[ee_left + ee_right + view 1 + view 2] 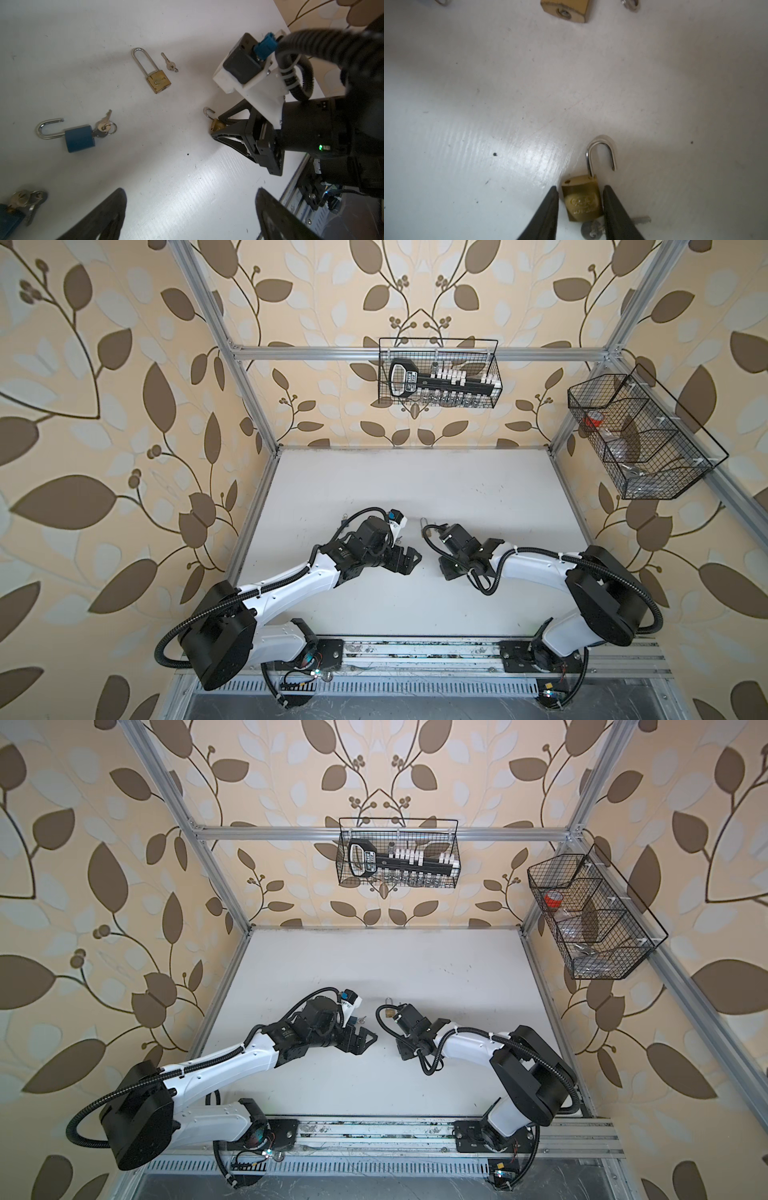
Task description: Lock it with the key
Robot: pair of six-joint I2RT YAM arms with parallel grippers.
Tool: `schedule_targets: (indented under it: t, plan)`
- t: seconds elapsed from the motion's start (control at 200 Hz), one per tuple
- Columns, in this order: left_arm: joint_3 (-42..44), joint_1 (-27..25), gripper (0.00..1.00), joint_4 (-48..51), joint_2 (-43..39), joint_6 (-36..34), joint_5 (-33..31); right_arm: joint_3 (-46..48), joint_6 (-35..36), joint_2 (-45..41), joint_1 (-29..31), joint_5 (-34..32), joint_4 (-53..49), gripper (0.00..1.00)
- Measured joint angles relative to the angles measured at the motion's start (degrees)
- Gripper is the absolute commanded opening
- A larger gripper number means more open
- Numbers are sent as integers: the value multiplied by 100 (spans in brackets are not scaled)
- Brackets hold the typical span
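Grasp step: right jaws, narrow but not clamped, bracket the small brass padlock [581, 201], mid-frame on desk [415, 605]. Shackle [600, 149] is open, key [591, 230] at its base. Left jaws wide, empty. Next I'd pinch the body square, then close the shackle w/o knocking the key.

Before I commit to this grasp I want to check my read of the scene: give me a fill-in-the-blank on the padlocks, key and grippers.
1. The right gripper straddles the small brass padlock, whose shackle is ____.
2. The other brass padlock, beside the single loose key, has the ____ shackle of all.
3. The left gripper, jaws wide, holds ____.
Missing words: open; longest; nothing.
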State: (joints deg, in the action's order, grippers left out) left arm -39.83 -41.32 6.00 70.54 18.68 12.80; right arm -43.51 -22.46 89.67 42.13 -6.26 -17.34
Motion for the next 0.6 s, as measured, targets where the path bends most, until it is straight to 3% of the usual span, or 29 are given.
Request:
schedule_targets:
  t: [0.405,0.601]
  plan:
    - [83,11,99,20,-282,136,-404,-212,22,153,142,-341,-216,15]
    - [17,146,99,210,-649,118,-487,-72,109,-695,133,-243,-190,0]
